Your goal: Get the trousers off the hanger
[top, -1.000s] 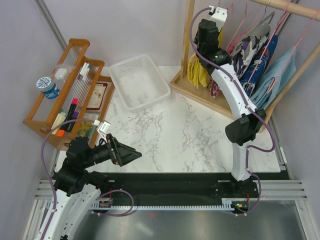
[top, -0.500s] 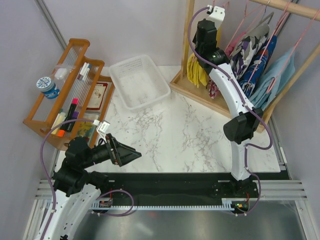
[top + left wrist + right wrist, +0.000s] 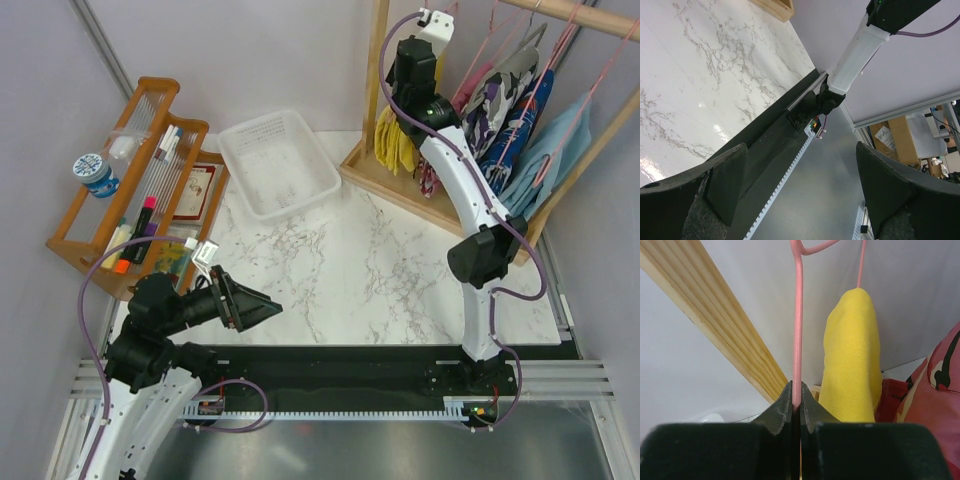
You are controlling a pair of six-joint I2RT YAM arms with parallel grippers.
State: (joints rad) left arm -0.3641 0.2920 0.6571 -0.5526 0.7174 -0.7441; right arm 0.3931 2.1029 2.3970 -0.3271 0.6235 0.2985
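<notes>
The bright yellow trousers (image 3: 392,142) hang folded over a pink wire hanger (image 3: 798,325) at the left end of the wooden rack; they also show in the right wrist view (image 3: 850,360). The pink camouflage trousers (image 3: 428,178) hang just right of them and show at the right edge of the right wrist view (image 3: 940,390). My right gripper (image 3: 797,396) is shut on the pink hanger's wire, up by the rack's upright post (image 3: 377,70). My left gripper (image 3: 262,310) is open and empty, high over the table's near left.
A white basket (image 3: 278,164) stands at the back middle. A wooden organiser (image 3: 140,180) with pens and a tape roll stands at the left. Purple-white camouflage (image 3: 505,105) and light blue (image 3: 555,150) garments hang further right on the rack.
The right arm has shifted only slightly at the rack, and has just gripped the hanger. The left arm has barely moved.
</notes>
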